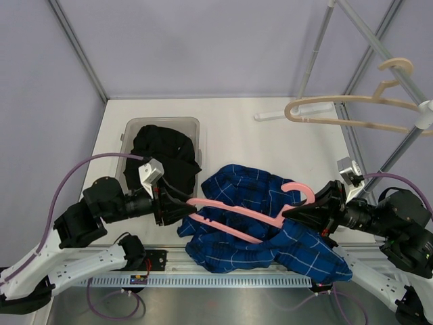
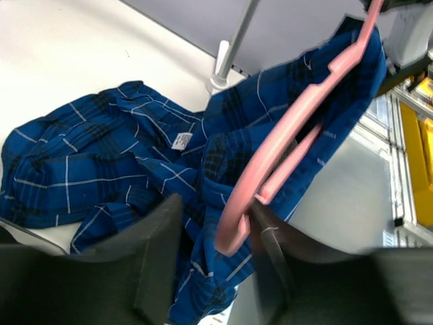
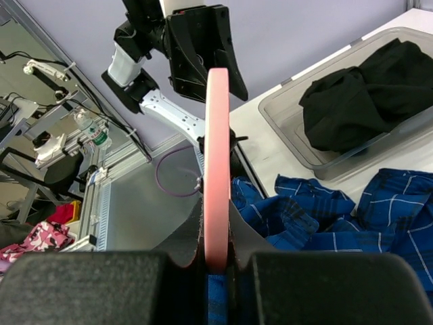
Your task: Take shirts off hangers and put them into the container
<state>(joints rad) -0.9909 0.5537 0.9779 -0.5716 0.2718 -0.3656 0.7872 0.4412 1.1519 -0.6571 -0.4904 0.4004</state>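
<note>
Top external, two shirts (image 1: 237, 186), two hangers (image 1: 233, 210), one container (image 1: 162, 120)

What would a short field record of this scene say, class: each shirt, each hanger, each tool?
black shirt: in the bin
blue shirt: partly on the pink hanger, the rest crumpled on the table, outside the bin
pink hanger: raised, still partly in the blue shirt
beige hanger: bare, on the rack
right tool: shut on the pink hanger
left tool: open, the pink hanger's other end between its fingers
</note>
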